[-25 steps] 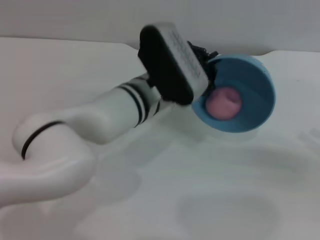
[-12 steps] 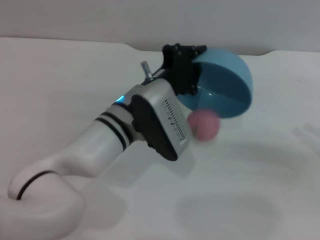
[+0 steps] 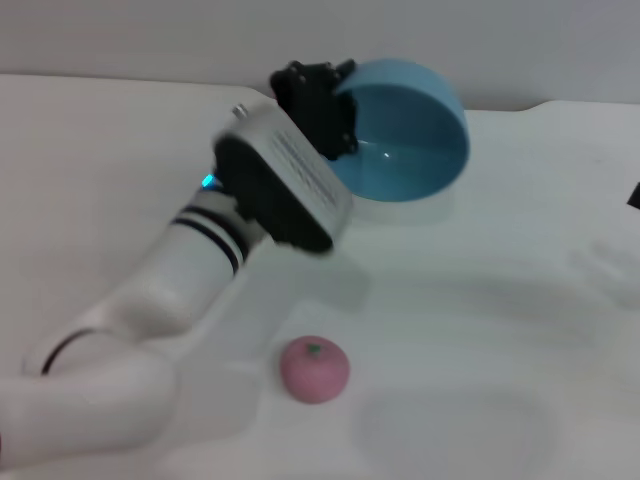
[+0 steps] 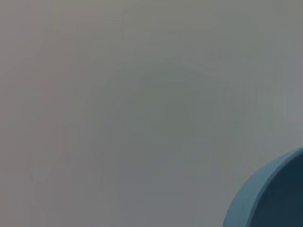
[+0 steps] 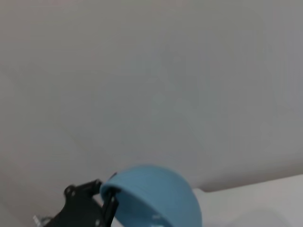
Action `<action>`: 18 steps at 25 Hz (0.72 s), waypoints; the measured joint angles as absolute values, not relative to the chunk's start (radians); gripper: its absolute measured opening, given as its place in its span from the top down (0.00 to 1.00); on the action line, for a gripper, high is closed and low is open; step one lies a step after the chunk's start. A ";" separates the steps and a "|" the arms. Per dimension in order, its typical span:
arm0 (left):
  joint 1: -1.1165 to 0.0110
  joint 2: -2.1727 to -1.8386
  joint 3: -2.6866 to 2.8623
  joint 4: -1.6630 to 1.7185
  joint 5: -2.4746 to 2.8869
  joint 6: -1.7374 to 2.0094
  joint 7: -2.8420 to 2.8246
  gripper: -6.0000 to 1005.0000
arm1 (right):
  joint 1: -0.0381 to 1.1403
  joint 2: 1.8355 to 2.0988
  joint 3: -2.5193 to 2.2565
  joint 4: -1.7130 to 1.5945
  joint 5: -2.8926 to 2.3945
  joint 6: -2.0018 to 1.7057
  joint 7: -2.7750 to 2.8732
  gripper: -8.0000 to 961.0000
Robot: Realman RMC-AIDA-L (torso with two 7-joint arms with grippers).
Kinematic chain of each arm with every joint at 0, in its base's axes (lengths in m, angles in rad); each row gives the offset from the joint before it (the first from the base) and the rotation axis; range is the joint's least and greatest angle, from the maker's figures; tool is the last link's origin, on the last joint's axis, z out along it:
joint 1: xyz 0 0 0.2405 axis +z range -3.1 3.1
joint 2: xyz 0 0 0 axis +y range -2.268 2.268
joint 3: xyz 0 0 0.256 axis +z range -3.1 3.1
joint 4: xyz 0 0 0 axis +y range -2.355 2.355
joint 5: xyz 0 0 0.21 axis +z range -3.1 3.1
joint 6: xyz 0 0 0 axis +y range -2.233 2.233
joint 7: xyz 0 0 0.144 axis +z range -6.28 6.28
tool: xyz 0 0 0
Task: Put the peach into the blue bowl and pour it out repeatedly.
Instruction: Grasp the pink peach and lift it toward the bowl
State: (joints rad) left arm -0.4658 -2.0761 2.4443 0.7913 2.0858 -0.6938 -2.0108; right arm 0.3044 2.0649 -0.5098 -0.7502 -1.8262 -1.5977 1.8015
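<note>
Peach [image 3: 314, 369] sits dumped at 6 o'clock on my table [image 3: 480, 330], left tool [image 3: 318, 100] clamping the tipped blue bowl [image 3: 405, 135], so re-bowling's next.

Robot test bench in a lab-like setting: a plain white desk [image 3: 520, 300] against a bare grey wall [image 3: 150, 35], with no household furnishings.

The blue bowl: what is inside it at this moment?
Nothing shows inside the blue bowl; the left gripper holds it tilted, covering part of its rim. The peach lies on the white table, nearer the robot.
</note>
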 joint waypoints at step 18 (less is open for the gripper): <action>-0.691 -2.050 1.380 0.815 2.057 0.718 -2.326 0.99 | 0.505 2.065 -0.863 -0.694 -1.957 -1.498 1.789 0.42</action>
State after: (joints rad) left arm -0.6909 -2.0499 1.3797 0.8151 2.0568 0.7181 -2.3257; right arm 0.5048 2.0648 -0.8627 -0.6944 -1.9575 -1.4984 1.7892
